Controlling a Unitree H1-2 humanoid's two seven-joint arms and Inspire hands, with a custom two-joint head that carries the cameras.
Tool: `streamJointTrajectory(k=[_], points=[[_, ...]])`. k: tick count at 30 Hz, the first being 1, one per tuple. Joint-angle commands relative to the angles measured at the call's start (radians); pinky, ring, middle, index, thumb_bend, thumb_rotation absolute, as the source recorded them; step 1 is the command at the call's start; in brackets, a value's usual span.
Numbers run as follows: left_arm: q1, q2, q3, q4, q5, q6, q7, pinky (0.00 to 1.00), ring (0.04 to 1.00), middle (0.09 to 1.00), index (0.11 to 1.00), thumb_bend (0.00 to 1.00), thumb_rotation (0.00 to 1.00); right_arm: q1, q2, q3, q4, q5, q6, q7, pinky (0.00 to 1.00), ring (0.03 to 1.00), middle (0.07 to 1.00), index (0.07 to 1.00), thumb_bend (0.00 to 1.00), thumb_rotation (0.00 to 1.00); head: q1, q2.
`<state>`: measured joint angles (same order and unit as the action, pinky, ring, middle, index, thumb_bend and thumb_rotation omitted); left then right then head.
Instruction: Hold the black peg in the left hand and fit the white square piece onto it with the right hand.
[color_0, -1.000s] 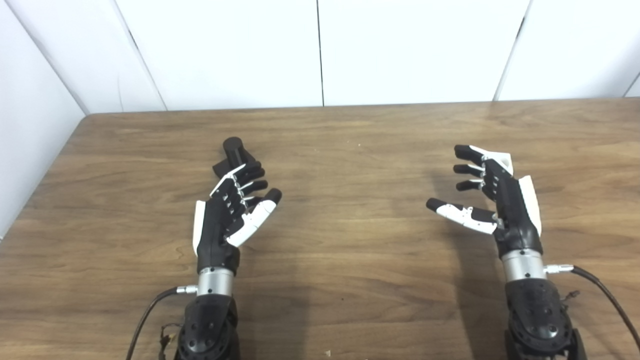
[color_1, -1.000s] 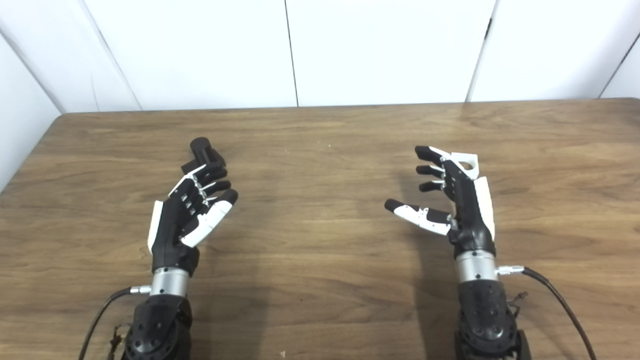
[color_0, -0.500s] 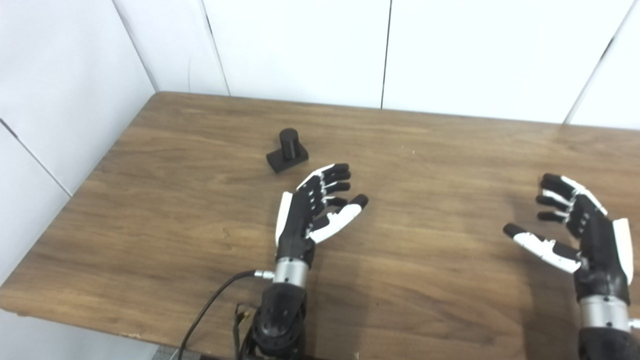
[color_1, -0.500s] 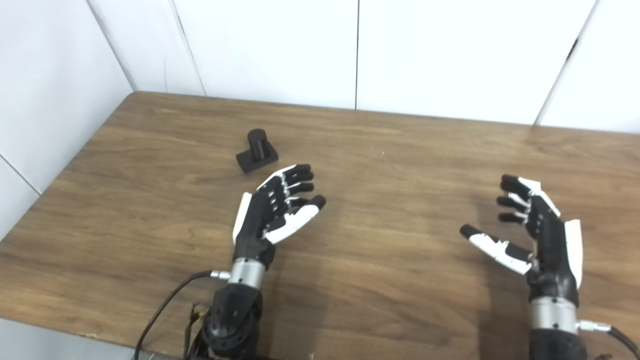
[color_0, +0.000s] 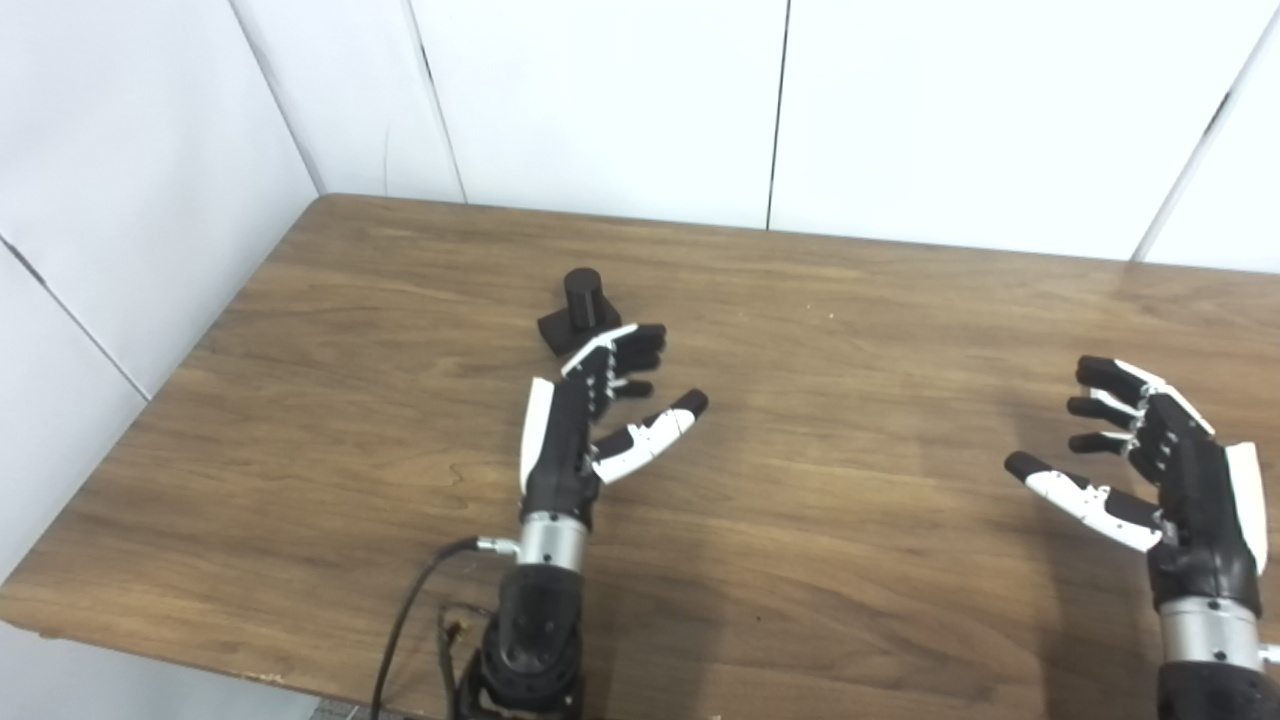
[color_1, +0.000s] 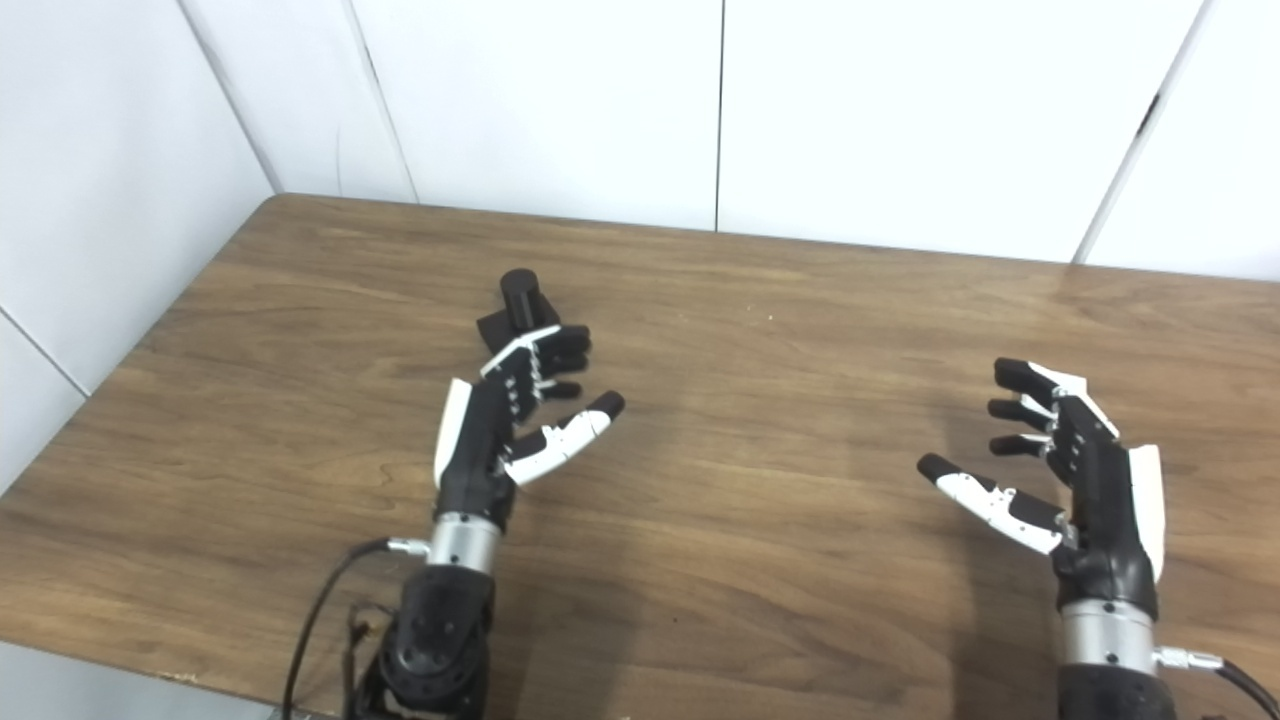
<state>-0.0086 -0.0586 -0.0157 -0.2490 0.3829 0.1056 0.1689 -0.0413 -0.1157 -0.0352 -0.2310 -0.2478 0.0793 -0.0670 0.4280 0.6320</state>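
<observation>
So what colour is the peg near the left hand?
Black all over; the peg shows best in the left eye view.

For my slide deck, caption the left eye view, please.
Open left hand nears the black peg; right hand waits open.

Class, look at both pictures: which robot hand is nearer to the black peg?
Left. The left robot hand has its fingertips just in front of the black peg; the right robot hand is far across the table.
</observation>
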Motion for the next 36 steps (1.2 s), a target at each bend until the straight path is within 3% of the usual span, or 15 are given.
streamJointTrajectory(k=[1, 3, 8, 14, 21, 27, 32, 36], points=[[-0.056, 0.031, 0.004, -0.067, 0.123, 0.072, 0.012, 0.65, 0.757, 0.779, 0.707, 0.67, 0.22, -0.033, 0.0, 0.0, -0.034, 0.007, -0.006, 0.004, 0.54, 0.681, 0.757, 0.734, 0.64, 0.0, -0.003, -0.001], [-0.073, 0.055, 0.002, -0.08, 0.172, 0.116, 0.001, 0.68, 0.766, 0.779, 0.703, 0.68, 0.21, -0.033, -0.001, 0.001, -0.033, 0.014, -0.017, 0.006, 0.55, 0.678, 0.753, 0.734, 0.64, 0.0, -0.004, -0.003], [-0.11, 0.105, 0.003, -0.081, 0.217, 0.164, -0.024, 0.65, 0.762, 0.783, 0.701, 0.7, 0.21, -0.038, -0.001, 0.003, -0.05, 0.008, 0.003, 0.013, 0.54, 0.682, 0.757, 0.73, 0.64, 0.0, -0.004, 0.001], [-0.152, 0.165, 0.001, -0.056, 0.266, 0.183, -0.036, 0.69, 0.79, 0.804, 0.717, 0.68, 0.22, -0.043, -0.003, -0.004, -0.055, 0.004, 0.021, 0.016, 0.53, 0.678, 0.757, 0.732, 0.64, 0.0, -0.011, 0.0], [-0.205, 0.22, -0.008, 0.002, 0.355, 0.201, -0.027, 0.64, 0.787, 0.823, 0.707, 0.71, 0.24, -0.044, -0.006, -0.007, -0.057, 0.004, 0.016, 0.016, 0.52, 0.658, 0.74, 0.719, 0.65, 0.0, -0.01, 0.0], [-0.254, 0.268, -0.015, 0.051, 0.416, 0.228, -0.04, 0.72, 0.883, 0.887, 0.728, 0.73, 0.29, -0.044, -0.007, -0.006, -0.067, -0.001, 0.028, 0.019, 0.51, 0.651, 0.741, 0.721, 0.65, 0.0, -0.013, 0.0], [-0.294, 0.315, -0.039, 0.101, 0.489, 0.261, -0.054, 0.87, 0.934, 0.934, 0.757, 0.74, 0.34, -0.038, -0.006, -0.006, -0.071, -0.003, 0.027, 0.018, 0.52, 0.65, 0.737, 0.723, 0.65, 0.0, -0.019, 0.002], [-0.32, 0.335, -0.058, 0.146, 0.535, 0.291, -0.056, 0.92, 0.975, 0.968, 0.763, 0.76, 0.36, -0.034, -0.005, -0.006, -0.079, -0.008, 0.039, 0.017, 0.52, 0.65, 0.738, 0.725, 0.66, 0.0, -0.024, 0.005]])
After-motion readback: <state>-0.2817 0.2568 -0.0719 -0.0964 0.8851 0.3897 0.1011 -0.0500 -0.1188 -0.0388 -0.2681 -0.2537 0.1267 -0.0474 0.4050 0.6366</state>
